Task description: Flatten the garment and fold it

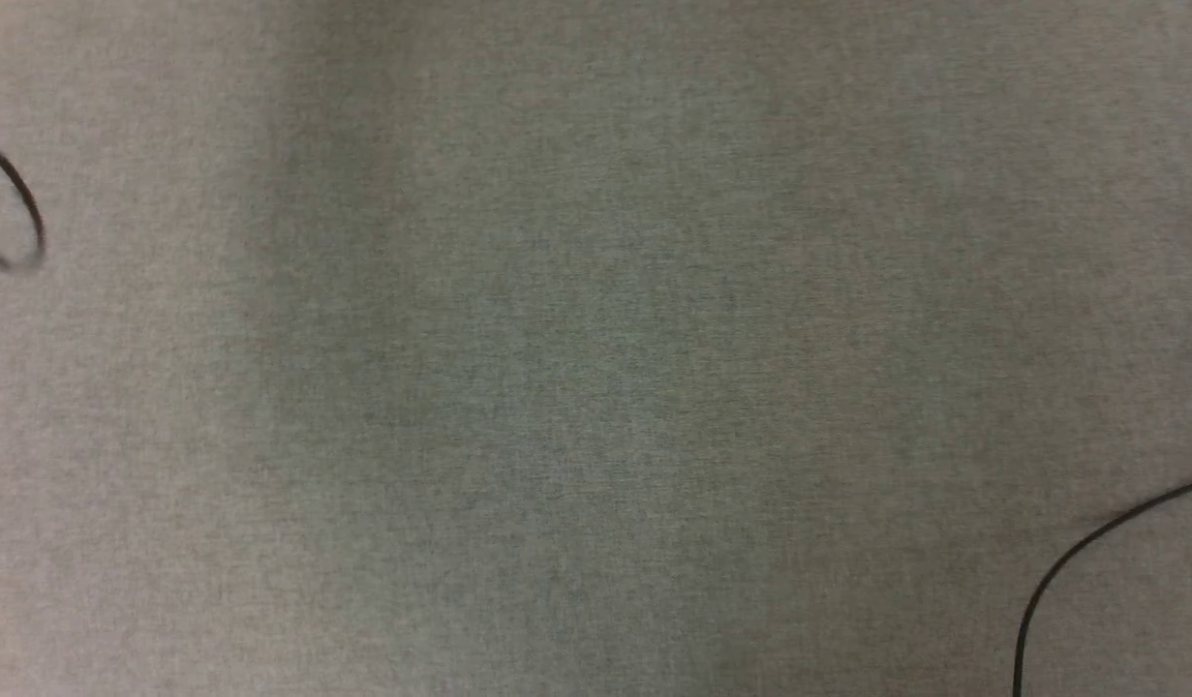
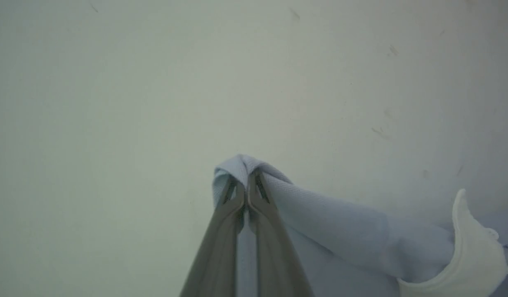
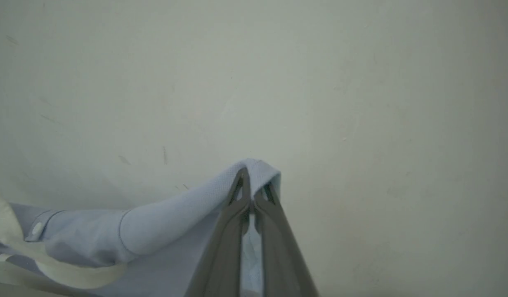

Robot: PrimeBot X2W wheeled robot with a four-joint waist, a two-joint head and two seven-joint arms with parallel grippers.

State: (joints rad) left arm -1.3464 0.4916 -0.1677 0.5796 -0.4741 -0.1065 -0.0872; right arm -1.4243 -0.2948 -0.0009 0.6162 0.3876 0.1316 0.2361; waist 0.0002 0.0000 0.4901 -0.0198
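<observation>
In the left wrist view my left gripper (image 2: 247, 181) is shut on a pinched fold of the garment (image 2: 340, 231), a light blue shirt; its white collar (image 2: 472, 255) shows at the lower right. In the right wrist view my right gripper (image 3: 251, 181) is likewise shut on a fold of the garment (image 3: 167, 222). From that pinch the cloth runs down to the left, where a white button (image 3: 37, 228) and the white collar (image 3: 64, 274) lie. Behind both pinches is a plain pale surface.
The head view looks onto a grey woven surface (image 1: 596, 348). One thin black cable (image 1: 22, 208) loops at its left edge, and another black cable (image 1: 1080, 561) curves in at the lower right.
</observation>
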